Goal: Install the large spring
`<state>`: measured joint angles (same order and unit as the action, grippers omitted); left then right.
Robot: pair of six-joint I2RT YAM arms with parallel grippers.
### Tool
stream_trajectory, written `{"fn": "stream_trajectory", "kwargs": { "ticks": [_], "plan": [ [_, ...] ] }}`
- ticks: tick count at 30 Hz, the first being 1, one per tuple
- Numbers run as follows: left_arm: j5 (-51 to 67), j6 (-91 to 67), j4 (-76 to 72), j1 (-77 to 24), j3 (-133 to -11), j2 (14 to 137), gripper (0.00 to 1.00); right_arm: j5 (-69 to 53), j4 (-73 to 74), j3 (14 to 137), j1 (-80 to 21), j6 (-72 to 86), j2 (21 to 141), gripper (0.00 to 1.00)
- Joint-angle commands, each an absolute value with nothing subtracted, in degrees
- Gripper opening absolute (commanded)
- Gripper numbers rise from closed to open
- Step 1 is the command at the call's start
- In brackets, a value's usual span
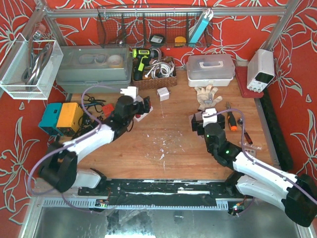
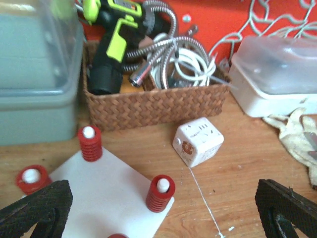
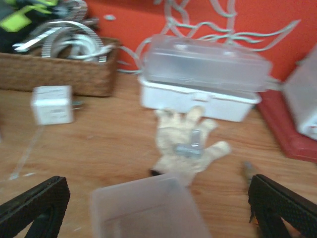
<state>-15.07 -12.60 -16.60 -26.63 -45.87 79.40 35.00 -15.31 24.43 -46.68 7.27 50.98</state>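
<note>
In the top view the left arm hides most of what only the left wrist view shows: a flat white square plate (image 2: 109, 196) on the tabletop, with a large red coil spring (image 2: 160, 193) upright on a white peg. The spring stands just at 12 o'clock of the left gripper (image 2: 161, 210), which is wide open and holds nothing. A second red spring (image 2: 89, 144) stands at 11 o'clock. The right gripper (image 3: 158, 208) is also open, on both sides of a translucent plastic box (image 3: 143, 206) and apart from it.

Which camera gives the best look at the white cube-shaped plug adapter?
The left wrist view: the white cube-shaped plug adapter sits close and sharp, its face markings visible, in front of the brown woven basket. In the top external view the adapter is small; in the right wrist view it is blurred.
</note>
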Motion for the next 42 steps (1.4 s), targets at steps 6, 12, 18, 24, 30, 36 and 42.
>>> {"fn": "stream_trajectory", "kwargs": {
  "ticks": [6, 12, 18, 24, 30, 36, 42],
  "plan": [
    [-24.34, 6.04, -35.44, -26.47, -22.01, 59.46, 1.00, 40.79, -17.29, 29.66, -30.88, -0.79, 55.43, 0.99],
    [-27.29, 3.72, -43.81, -19.43, -11.29, 57.13, 1.00, 37.60, -26.60, 21.08, -24.75, -5.88, 55.30, 0.99],
    [-17.39, 1.22, -55.07, -9.72, -2.72, 56.20, 1.00, 24.20, -37.27, 14.75, -18.50, -5.59, 59.59, 0.99],
    [-9.51, 3.13, -67.94, -8.52, -2.24, 67.94, 1.00, 20.83, -45.21, 13.73, -15.60, -7.56, 67.10, 0.99],
    [-10.66, 2.78, -75.55, -8.13, -3.16, 78.33, 1.00, 10.98, -54.40, 10.52, -8.89, -3.79, 73.58, 0.99],
    [-9.31, 0.83, -72.06, -5.86, -5.81, 80.66, 1.00, 10.73, -61.49, 8.57, -6.89, -1.63, 77.81, 0.99],
    [-8.61, 0.53, -72.99, -5.26, -5.55, 80.81, 1.00, 10.14, -57.99, 11.36, -6.78, -1.79, 79.51, 0.99]
  ]
}}
